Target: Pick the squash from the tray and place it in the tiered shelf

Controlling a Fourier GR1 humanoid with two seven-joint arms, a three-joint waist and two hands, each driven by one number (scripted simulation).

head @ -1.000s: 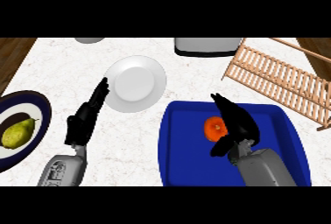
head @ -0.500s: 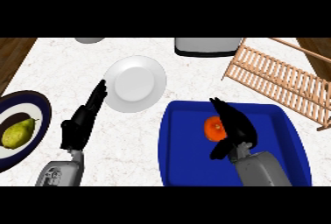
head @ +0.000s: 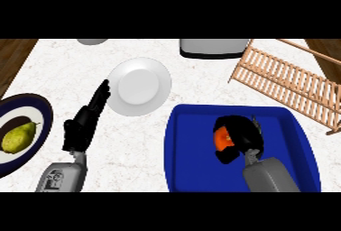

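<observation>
The squash (head: 222, 137), orange, sits in the blue tray (head: 193, 149) at the lower right of the frame, and your right hand (head: 238, 135) now has its black fingers curled round it, covering most of it so that only an orange patch shows on the left side. Half a second ago the fingers were still spread above the squash; they have since closed on it, so read the grasp as made, with the lift not yet begun: the squash looks to be resting low in the tray. Next step, by my reading, is a raise clear of the tray wall, then a carry toward the wooden shelf (head: 286, 81) at the upper right of the frame, well apart from the tray's near corner. The left hand (head: 83, 124) rests at the left of the frame, fingers straight and together, just beside the white plate (head: 140, 85), unchanged. At the far left edge a dark-rimmed plate (head: 41, 110) holds a yellow-green fruit (head: 19, 135). A grey appliance (head: 213, 47) sits at the top edge.
</observation>
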